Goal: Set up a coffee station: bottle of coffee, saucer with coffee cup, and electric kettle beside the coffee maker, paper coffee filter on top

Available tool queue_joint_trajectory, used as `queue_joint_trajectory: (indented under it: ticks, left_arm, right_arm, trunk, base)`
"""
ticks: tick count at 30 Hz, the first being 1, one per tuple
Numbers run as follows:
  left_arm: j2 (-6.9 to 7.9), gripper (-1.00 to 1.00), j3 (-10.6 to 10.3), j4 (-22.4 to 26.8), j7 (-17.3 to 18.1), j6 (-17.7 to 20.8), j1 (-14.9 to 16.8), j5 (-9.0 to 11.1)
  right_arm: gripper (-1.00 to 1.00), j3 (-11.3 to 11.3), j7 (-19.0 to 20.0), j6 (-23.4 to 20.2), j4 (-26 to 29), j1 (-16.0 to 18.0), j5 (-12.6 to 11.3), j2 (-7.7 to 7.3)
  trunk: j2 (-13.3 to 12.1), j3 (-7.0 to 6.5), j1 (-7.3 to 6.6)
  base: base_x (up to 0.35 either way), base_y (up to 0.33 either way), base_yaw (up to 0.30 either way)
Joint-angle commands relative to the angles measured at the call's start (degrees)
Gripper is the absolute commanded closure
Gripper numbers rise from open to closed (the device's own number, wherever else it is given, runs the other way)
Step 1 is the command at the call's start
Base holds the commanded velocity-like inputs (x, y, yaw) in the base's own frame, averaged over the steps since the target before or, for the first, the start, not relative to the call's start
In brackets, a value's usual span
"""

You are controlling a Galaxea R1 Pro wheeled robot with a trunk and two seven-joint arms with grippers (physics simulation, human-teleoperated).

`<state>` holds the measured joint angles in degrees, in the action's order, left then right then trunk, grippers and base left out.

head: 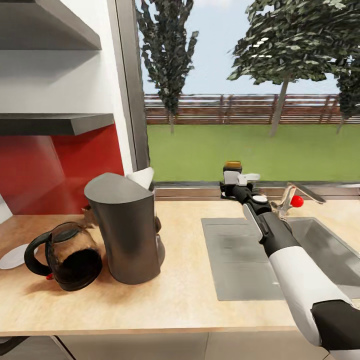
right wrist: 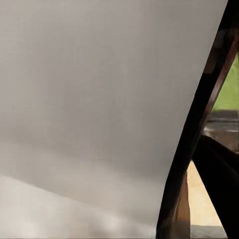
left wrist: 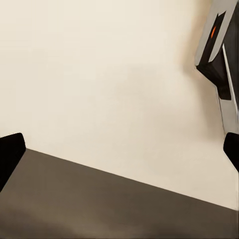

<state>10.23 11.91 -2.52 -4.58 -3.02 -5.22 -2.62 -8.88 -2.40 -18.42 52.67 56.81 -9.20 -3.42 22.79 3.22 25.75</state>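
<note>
Coffee maker on wooden countertop, sink beside window

Bright, even daylight in the head view, coming thru the window behind the counter. Soft shadows fall toward the camera under the coffee maker and the glass carafe — no hard glare, just a pale sheen on the red backsplash. Render slightly soft, trees blocky. Both wrist views are mostly flat, featureless surfaces w/ gentle shading — close and blurry.
</note>
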Motion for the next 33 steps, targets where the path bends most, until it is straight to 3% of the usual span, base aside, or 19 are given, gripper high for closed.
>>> queue_joint_trajectory:
  ticks: [1,5,16,33]
  left_arm:
    - [-0.09,-1.0,0.3,-0.1,-0.2,-0.3,0.1,-0.3]
    - [-0.27,-1.0,0.4,-0.1,-0.2,-0.4,0.1,-0.3]
    - [-0.3,-1.0,0.5,-0.1,-0.2,-0.5,0.1,-0.3]
    - [-0.3,-1.0,0.6,-0.1,-0.2,-0.5,0.1,-0.3]
  right_arm:
    - [1.0,-0.2,1.3,0.0,0.1,-0.4,-0.2,-0.09]
    - [1.0,-0.2,4.3,2.9,-0.2,-2.1,0.0,-0.09]
    - [1.0,-0.2,4.7,4.3,-0.2,-4.8,0.0,-0.12]
    - [1.0,-0.4,4.7,4.3,-0.8,-5.3,-0.3,0.69]
  trunk:
    - [0.1,0.09,0.03]
    - [0.1,0.09,0.03]
    - [0.1,0.09,0.03]
    - [0.1,0.09,0.03]
  base:
    - [-0.035,-0.282,0.0]
    - [-0.08,-0.285,0.0]
    - [-0.052,-0.154,0.02]
    - [0.0,-0.001,0.265]
